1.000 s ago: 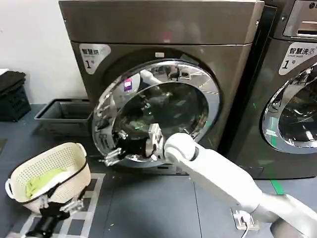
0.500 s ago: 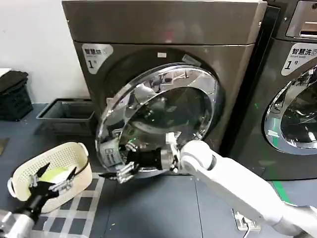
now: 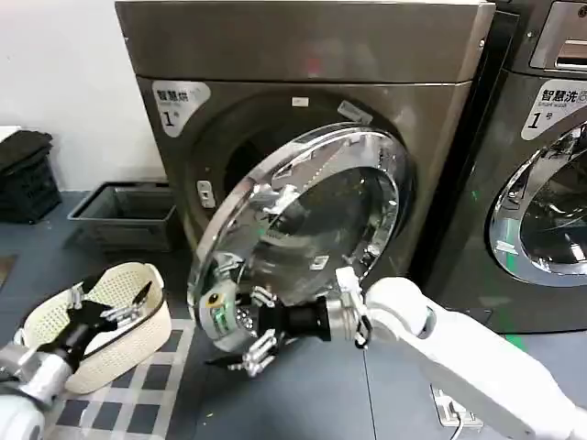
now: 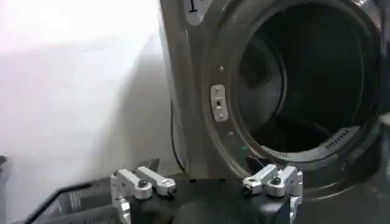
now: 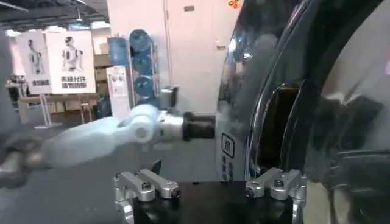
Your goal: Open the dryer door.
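Observation:
The dryer door, a round porthole with a wide chrome rim and dark glass, stands swung partly open away from the dryer. My right gripper is open at the door's lower left rim, its fingers spread beside the edge. In the right wrist view the dryer door rises close beside the open right gripper, and nothing lies between the fingers. My left gripper hovers open over the basket, low on the left. In the left wrist view the left gripper faces the dark drum opening.
A white basket sits on a checkered mat at the lower left. Behind it lie a grey tray and a black crate. A second, darker machine stands to the right. A small white box lies on the floor.
The door has swung farther out from the dryer, baring the drum opening. My right gripper moved down and outward with its rim. The left gripper rose over the basket.

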Controlling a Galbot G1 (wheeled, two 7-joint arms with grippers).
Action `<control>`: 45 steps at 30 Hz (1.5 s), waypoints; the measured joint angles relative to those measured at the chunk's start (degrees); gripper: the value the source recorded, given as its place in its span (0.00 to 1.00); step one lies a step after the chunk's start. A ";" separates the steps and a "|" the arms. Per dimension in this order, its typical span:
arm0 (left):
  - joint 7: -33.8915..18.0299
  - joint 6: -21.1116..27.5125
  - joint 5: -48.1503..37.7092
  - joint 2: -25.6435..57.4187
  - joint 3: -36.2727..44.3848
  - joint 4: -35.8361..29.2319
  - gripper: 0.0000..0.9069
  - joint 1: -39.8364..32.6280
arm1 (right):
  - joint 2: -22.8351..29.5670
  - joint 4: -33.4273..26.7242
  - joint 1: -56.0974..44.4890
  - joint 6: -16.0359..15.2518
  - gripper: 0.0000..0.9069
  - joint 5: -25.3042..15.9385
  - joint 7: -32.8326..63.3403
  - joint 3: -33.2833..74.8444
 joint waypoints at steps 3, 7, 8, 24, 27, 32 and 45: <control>-0.01 0.04 -0.07 2.29 2.29 1.61 1.00 -2.80 | -1.61 1.00 -0.59 0.72 1.00 -0.01 -1.63 0.37; 0.61 -0.28 0.20 5.07 5.84 3.24 1.00 -6.51 | -4.01 2.10 -1.61 1.85 1.00 0.00 -4.20 1.22; 0.90 -0.49 0.28 5.58 6.63 3.44 1.00 -7.19 | -4.57 2.26 -1.84 2.22 1.00 0.01 -4.89 1.46; 4.99 -6.16 1.64 12.56 22.72 5.64 1.00 -16.99 | -11.42 3.09 -6.27 6.52 1.00 0.53 -15.34 7.50; 5.31 -6.54 1.42 13.50 25.81 5.89 1.00 -18.79 | -12.28 2.79 -7.15 7.07 1.00 0.53 -17.44 8.83; 6.53 -7.06 1.37 14.85 30.47 6.28 1.00 -21.39 | -13.60 2.32 -8.53 7.36 1.00 0.46 -20.53 10.94; 8.36 -7.73 1.76 14.97 41.31 8.27 1.00 -29.37 | -17.48 1.19 -13.24 8.53 1.00 0.33 -22.60 17.44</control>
